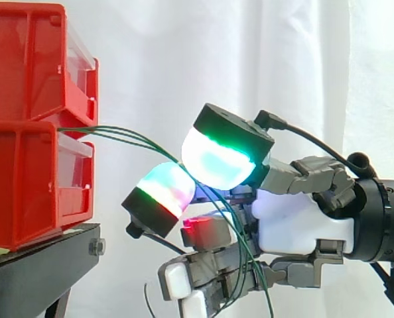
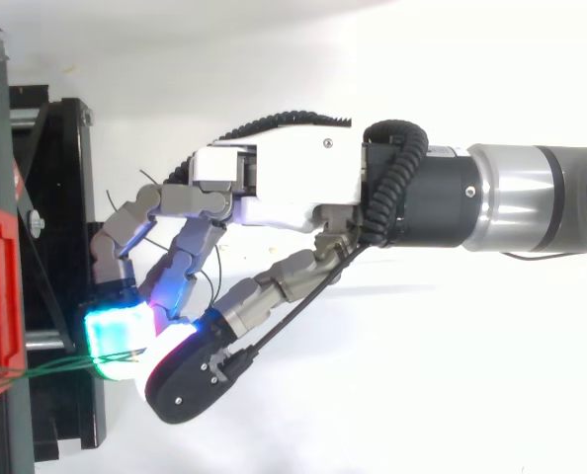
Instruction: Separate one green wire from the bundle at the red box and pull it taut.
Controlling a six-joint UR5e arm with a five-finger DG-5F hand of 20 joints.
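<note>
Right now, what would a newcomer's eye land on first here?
The glowing green-and-cyan pads at the centre of the side view, pinching a bundle of green wires. The wires run left to the stacked red bins on the black stand, while the hand reaches in from the right.

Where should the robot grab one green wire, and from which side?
Best on the open stretch of the green wires between the red box and the pads, where the strands fan apart. Come from the arm's side, one pad above and one below, so a single strand can probably be pinched alone. The hand pinches them farther out.
</note>
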